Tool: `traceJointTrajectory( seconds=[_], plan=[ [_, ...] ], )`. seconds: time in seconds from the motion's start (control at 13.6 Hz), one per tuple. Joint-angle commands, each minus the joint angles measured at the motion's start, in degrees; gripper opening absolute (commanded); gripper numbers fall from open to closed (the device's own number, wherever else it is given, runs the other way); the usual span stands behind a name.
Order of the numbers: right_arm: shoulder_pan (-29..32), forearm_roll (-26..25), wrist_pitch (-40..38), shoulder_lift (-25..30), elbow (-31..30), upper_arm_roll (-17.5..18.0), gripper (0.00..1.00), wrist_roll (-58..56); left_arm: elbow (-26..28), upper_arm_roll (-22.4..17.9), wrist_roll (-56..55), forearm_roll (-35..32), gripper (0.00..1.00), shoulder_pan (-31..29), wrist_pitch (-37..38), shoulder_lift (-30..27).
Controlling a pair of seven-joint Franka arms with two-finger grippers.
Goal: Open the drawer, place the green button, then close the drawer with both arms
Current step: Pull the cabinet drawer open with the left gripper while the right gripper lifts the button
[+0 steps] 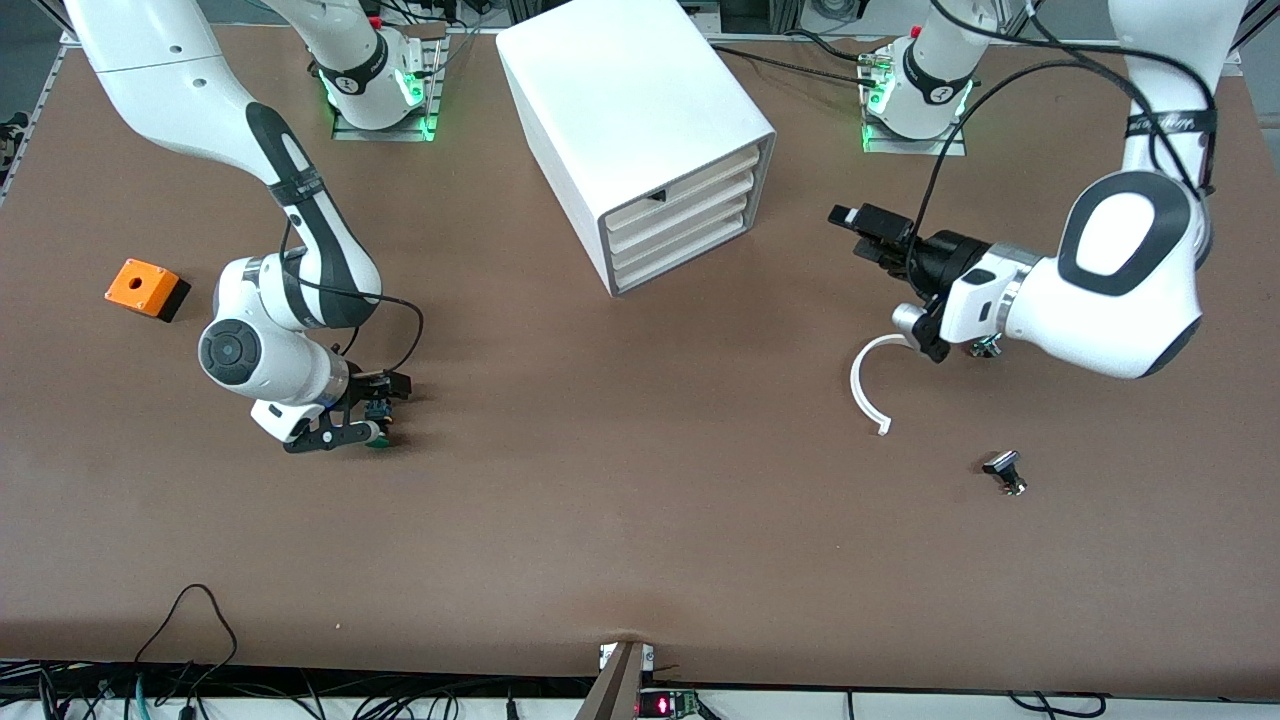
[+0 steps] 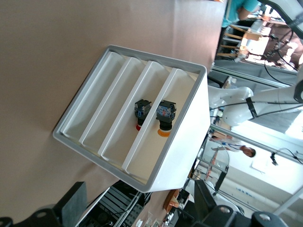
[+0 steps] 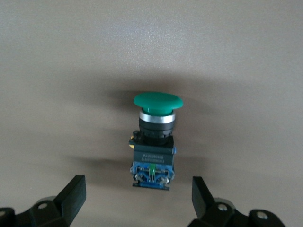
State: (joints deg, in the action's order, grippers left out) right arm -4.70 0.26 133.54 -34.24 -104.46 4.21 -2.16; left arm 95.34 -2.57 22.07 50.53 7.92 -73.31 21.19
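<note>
The button [image 1: 378, 432], with a green cap, a black body and a blue end, lies on its side on the table toward the right arm's end. My right gripper [image 1: 374, 410] is low over it and open, a finger on each side, not touching. In the right wrist view the button [image 3: 154, 137] lies just ahead of the open gripper [image 3: 137, 196]. The white cabinet [image 1: 640, 110] stands mid-table. Its lowest drawer [image 1: 685, 258] is shut. My left gripper [image 1: 856, 232] is open and empty, level with the cabinet's front and apart from it. The left wrist view shows the lowest drawer [image 2: 87, 101] ahead of the open left gripper [image 2: 137, 208].
An orange box with a hole [image 1: 147, 288] sits toward the right arm's end. A white curved strip [image 1: 868, 385] and a black-capped silver-stemmed piece [image 1: 1003, 470] lie toward the left arm's end. Two small button parts [image 2: 154, 113] show at the cabinet's upper drawers.
</note>
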Motion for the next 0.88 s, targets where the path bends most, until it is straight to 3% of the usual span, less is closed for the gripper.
traceJointTrajectory(
  seconds=[0.0, 0.29, 0.59, 0.81],
  plan=[
    [0.3, 0.1, 1.6, -0.1, -0.7, -0.1, 0.99, -2.0, -1.4, 0.0, 7.8, 3.3, 1.0, -0.1, 1.3, 3.6],
    [0.7, 0.2, 2.5, -1.2, -1.0, -0.3, 0.95, -2.1, -1.0, -0.1, 18.3, 9.4, 1.0, -0.5, 1.4, 8.7],
    [0.6, 0.1, 2.6, -1.3, -0.9, -0.3, 0.49, -2.1, -1.5, 0.0, 18.3, 11.2, 1.0, 1.6, -2.1, 14.3],
    [0.5, 0.1, 2.7, -1.4, -0.8, -0.3, 0.25, -2.1, 0.0, -0.1, 18.6, 10.4, 1.0, 3.4, -6.5, 15.5]
  ],
)
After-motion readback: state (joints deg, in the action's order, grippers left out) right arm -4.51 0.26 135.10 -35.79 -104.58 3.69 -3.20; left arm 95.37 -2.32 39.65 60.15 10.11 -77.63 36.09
